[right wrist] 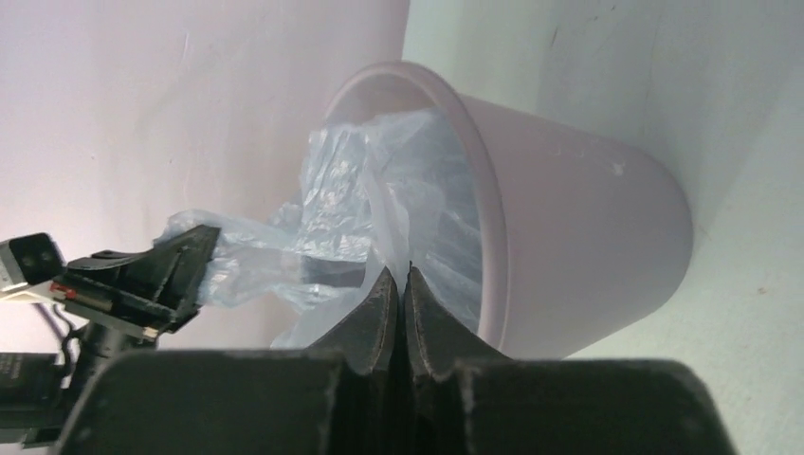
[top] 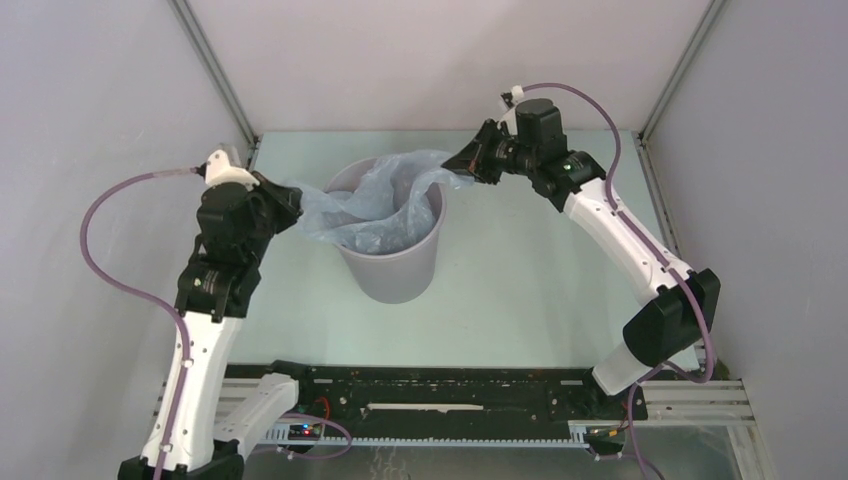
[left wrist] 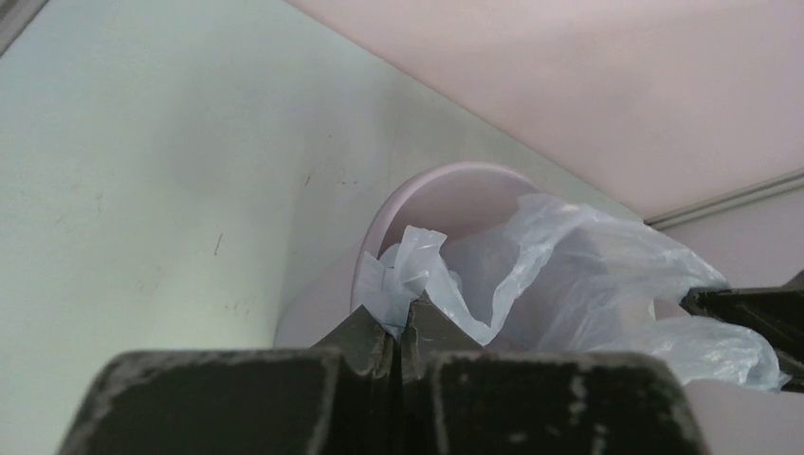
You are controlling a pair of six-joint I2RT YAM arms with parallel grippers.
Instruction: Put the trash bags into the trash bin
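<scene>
You had the trash bag (top: pixel 385 205) draped across the open mouth of the trash bin (top: pixel 395 280). Its wrinkled pale blue film sagged down inside the bin in the middle, and both ends rose over the rim. The bin stood upright on the table (top: pixel 530 300), roughly midway between your two arms. On the left, a corner of the film stretched past the rim to your left gripper (top: pixel 292 208), which sat just beside the bin at about rim height. In the left wrist view its fingers were pressed together, with a small crumpled fold of the bag pinched between the tips. On the far right, the film was drawn up and out over the rim to your right gripper (top: pixel 462 165), which hung just outside the bin's edge. The right wrist view showed those fingers clamped together too, with a thin pleat of the bag caught between them. Between the two pinches the film looked bunched and glossy rather than taut, and most of it lay within the bin's opening, with a loose flap spilling over the left rim. Each wrist camera also caught the other gripper across the bin, holding its end of the bag. Purple cables (top: pixel 100 250) looped from both arms, and grey walls (top: pixel 440 60) enclosed the table.
</scene>
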